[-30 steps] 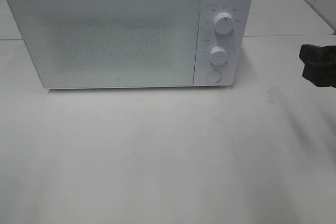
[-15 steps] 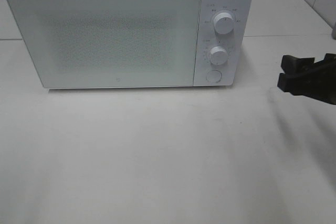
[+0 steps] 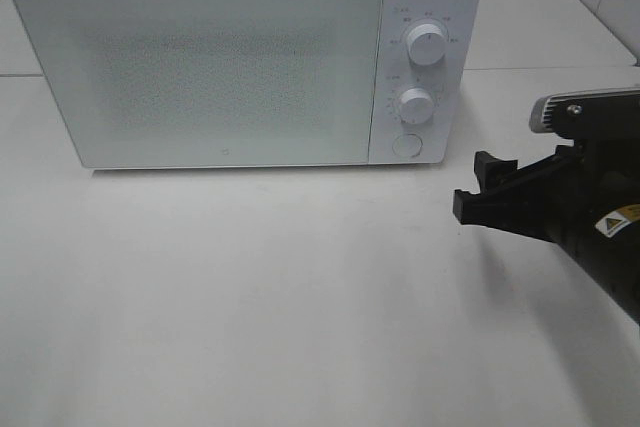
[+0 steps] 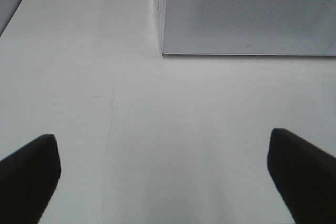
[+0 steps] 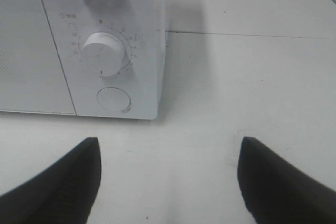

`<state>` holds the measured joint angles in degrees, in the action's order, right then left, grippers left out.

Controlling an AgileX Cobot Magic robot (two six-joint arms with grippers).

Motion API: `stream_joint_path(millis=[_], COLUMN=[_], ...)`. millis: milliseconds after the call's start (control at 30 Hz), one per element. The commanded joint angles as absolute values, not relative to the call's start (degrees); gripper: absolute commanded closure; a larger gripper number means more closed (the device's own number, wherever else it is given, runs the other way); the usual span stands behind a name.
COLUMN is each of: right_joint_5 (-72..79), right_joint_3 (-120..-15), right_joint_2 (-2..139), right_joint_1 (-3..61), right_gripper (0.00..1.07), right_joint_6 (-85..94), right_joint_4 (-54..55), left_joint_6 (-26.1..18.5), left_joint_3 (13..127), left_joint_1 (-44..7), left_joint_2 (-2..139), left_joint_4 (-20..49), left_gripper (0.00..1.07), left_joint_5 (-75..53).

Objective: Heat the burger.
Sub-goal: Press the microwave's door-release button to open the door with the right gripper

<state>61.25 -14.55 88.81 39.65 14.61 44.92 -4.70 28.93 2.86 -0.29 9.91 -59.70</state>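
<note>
**A:** High view first. Where is the burger?

**B:** Nowhere in sight. The white box-shaped microwave oven (image 3: 200, 67) stands at the twelve o'clock side of the pale bench (image 3: 250, 307). Its long side runs nine to three and its frosted door (image 3: 200, 122) is shut. The burger may be behind that door, but I cannot tell.

**A:** And the arms?

**B:** Only the black right claw (image 3: 472, 185) shows, at about four o'clock of the oven. Its fingers are parted with nothing between them. The round white push button (image 3: 406, 145) under the two dials lies at ten o'clock from it, near but not touching.

**A:** Left wrist view?

**B:** The left claw (image 4: 161, 137) is spread wide and empty over bare bench. The oven's nine o'clock front corner (image 4: 164, 51) stands ahead of it, well apart. No burger here either.

**A:** Right wrist view?

**B:** The right claw (image 5: 169, 142) has its fingers apart and holds nothing. The push button (image 5: 113, 99) and the lower dial (image 5: 103, 53) are close ahead, a little to the door side of the claw's centre line.

**A:** So what does the next move turn on?

**B:** My guess is the button, if it releases the door. The right arm is much the nearer one, and it would need to go toward ten o'clock.
</note>
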Motion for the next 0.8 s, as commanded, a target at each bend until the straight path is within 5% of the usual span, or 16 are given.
stream_joint_path(millis=[33,467,800], right_joint_5=[63.1,63.7,62.3], right_joint_3=[-17.5,-25.8,-26.2], right_joint_2=[91.9,99.5,99.6], right_joint_1=[44.3,52.4,52.9], right_gripper=[0.36,0.36,0.37], right_joint_6=[16.1,17.9,15.8], right_joint_4=[49.3,56.8,58.1], left_joint_6=[-4.4,-4.4,-4.4], left_joint_3=[28.8,28.8,28.8], left_joint_1=[2.9,2.9,2.9], left_joint_2=[-1.4,-1.4,-1.4], left_joint_4=[10.4,10.4,10.4], left_gripper=[0.06,0.06,0.06], left_joint_5=[-59.1,-59.1,-59.1])
